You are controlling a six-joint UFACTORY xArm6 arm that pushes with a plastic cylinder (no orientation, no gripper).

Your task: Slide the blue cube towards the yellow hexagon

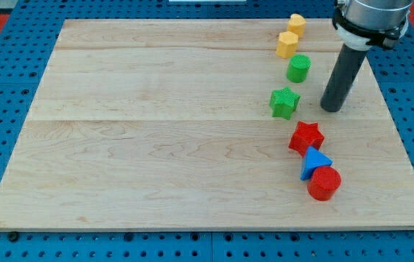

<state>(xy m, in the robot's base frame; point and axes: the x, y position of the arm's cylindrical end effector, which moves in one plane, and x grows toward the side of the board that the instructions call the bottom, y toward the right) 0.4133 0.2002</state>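
A blue block (314,161) lies at the view's lower right, wedged between a red star (306,137) above it and a red cylinder (324,183) below it; it looks pointed, and its exact shape is hard to tell. Two yellow blocks sit at the top right: one that looks hexagonal (297,24) and another (287,44) touching it just above. My tip (331,109) rests on the board right of the green star (284,102), above and a little right of the red star, and right at another blue block mostly hidden behind it.
A green cylinder (298,68) stands between the yellow blocks and the green star. All the blocks form a column down the right side of the wooden board (156,131). Blue pegboard surrounds the board.
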